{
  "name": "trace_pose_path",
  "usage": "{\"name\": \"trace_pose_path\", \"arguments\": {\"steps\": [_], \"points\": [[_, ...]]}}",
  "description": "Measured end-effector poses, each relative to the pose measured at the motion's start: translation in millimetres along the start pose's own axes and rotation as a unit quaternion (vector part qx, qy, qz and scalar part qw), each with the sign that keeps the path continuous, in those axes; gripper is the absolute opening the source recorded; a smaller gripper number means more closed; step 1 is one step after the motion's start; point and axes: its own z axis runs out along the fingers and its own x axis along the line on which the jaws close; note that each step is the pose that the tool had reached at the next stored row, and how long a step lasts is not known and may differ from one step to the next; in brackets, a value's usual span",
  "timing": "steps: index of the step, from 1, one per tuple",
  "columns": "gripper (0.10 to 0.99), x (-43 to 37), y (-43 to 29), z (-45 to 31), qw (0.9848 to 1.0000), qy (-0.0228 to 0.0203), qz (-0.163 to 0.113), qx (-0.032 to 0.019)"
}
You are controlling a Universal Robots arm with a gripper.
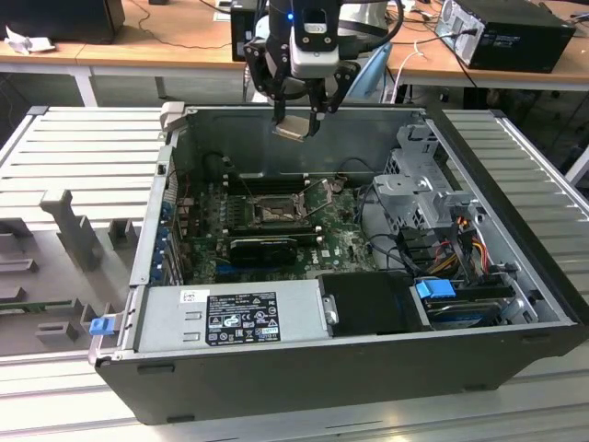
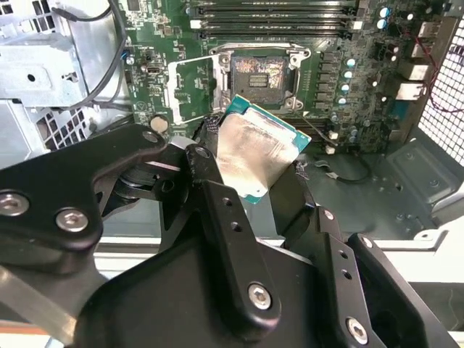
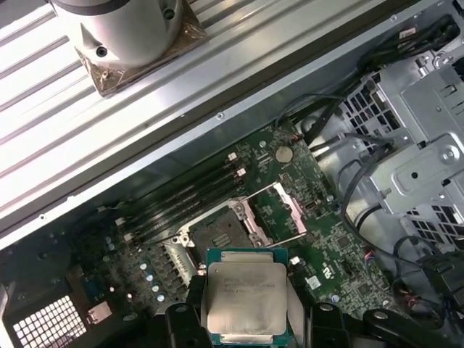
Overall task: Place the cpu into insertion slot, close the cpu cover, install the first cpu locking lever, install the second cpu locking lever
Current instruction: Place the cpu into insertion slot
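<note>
My gripper (image 1: 296, 115) hangs above the open computer case, near its far wall, shut on the cpu (image 1: 294, 127). The cpu is a flat square chip with a dull silver top, tilted between the black fingers (image 2: 210, 163) in both wrist views (image 3: 246, 297). Below it on the green board, the insertion slot (image 1: 274, 214) lies bare and well apart from the chip, a square black socket with a metal rim (image 2: 259, 75) (image 3: 217, 226). The cpu cover (image 2: 192, 90) is swung open beside the slot, its window frame standing up (image 3: 279, 210).
Long black memory slots (image 2: 275, 11) run beside the socket. A black block (image 1: 262, 249) lies on the board nearer the grey power supply (image 1: 235, 318). A metal drive cage (image 1: 423, 184) with cables fills the case on the exterior view's right. The case walls (image 1: 304, 115) ring the board.
</note>
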Motion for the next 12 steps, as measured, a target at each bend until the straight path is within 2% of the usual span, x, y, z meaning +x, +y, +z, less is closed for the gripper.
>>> {"name": "trace_pose_path", "arguments": {"steps": [3, 6, 8, 12], "points": [[0.529, 0.0, 0.0, 0.0, 1.0, -0.0011, 0.01, 0.0002], [0.529, 0.0, 0.0, 0.3, 0.9996, -0.0049, 0.028, 0.0034], [0.529, 0.0, -0.1, 0.7, 0.9986, -0.0076, 0.052, 0.0043], [0.529, 0.0, -0.1, 0.9, 0.9976, -0.0104, 0.068, 0.0061]]}}
